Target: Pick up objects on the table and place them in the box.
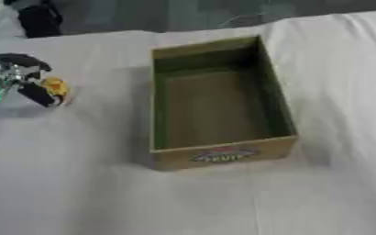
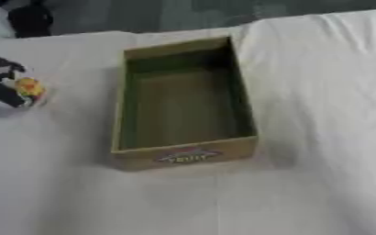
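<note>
Yellow, with a touch of red or orange: a small rounded object (image 1: 55, 86) at the far left of the counter (image 1: 223, 202), at the open dark fingers (image 1: 37, 95) of the left hand (image 1: 27, 78), one black finger below and in front of it, another dark part arched above. Open at that small object, so not yet gripping, with silver and greenish joint parts trailing off toward the left edge. Pale shadow on the white cloth just under the hand; whether lifted clear of the cloth or touching it, cannot be told. Well apart from the box (image 1: 221, 158), with a strip of bare white cloth between. Further right, near the middle: open-topped, rectangular, olive-brown cardboard, long side running away from the camera, inside walls darker and greenish, floor bare and brown. On the near short wall, a label with a red shape above pale lettering; seems a short word, too blurred to read with any certainty. Right of the box, only wrinkled white cloth with a long fold running toward the near edge. Along the far edge, a dark band beyond the cloth, and a black shape (image 1: 37, 19) at the upper left corner, not made out. No right hand in either view.
</note>
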You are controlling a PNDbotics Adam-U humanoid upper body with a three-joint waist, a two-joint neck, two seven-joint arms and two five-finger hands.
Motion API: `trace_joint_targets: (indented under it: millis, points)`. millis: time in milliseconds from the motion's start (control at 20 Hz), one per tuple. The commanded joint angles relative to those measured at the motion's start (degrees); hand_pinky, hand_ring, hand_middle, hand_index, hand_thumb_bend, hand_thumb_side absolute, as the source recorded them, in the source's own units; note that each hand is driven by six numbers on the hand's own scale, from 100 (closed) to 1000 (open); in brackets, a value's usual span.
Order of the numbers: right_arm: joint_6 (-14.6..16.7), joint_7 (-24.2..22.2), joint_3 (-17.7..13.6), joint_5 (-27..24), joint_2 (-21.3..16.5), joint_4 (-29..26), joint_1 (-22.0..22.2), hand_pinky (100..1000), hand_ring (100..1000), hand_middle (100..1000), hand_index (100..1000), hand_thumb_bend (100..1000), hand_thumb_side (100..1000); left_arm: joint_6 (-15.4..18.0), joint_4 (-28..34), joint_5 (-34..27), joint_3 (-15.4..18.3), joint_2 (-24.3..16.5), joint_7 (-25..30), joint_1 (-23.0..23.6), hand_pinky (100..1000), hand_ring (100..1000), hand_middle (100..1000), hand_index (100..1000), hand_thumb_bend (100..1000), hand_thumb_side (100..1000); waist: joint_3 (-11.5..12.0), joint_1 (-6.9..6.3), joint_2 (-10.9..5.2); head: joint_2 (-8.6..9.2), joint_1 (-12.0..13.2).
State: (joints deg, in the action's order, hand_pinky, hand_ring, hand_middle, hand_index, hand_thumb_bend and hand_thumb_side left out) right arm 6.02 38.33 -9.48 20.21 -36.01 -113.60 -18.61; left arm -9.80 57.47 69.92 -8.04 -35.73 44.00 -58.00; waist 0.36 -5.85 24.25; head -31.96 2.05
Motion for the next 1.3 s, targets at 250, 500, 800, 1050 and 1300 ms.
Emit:
trace_joint_targets:
  millis: [250,500,800,1050,1300]
  points:
    - [0.21,-0.05,-0.33,0.23,-1.72,-0.99,-0.55,725,745,752,846,100,794,-1.34,-0.65,-0.38,1.28,-0.79,-2.68,-0.93,632,805,805,990,221,573,-0.12,0.21,-0.71,0.77,0.32]
    - [0.30,-0.05,-0.31,0.29,-1.73,-0.99,-0.69,726,745,752,846,100,796,-2.14,-2.09,-0.40,1.71,-0.59,-3.17,-1.02,630,804,806,992,201,572,-0.39,0.23,-0.43,1.10,0.61]
    - [0.39,0.07,-0.24,0.31,-1.76,-0.99,-0.72,726,745,752,846,100,797,-2.52,-3.05,0.69,2.17,-0.56,-2.30,-1.29,598,775,760,949,157,561,-0.19,0.27,-0.30,1.08,0.70]
    - [0.49,0.23,-0.21,0.30,-1.73,-0.99,-0.75,727,745,751,846,100,799,-2.19,-2.96,0.92,2.20,-0.55,-2.03,-1.43,558,747,739,911,131,502,-0.03,0.33,-0.31,1.07,0.74]
    - [0.59,0.39,-0.23,0.25,-1.68,-0.99,-0.80,727,745,751,846,100,801,-2.09,-2.81,1.06,2.23,-0.43,-2.87,-1.48,528,730,708,890,100,459,-0.08,0.38,-0.26,1.22,0.75]
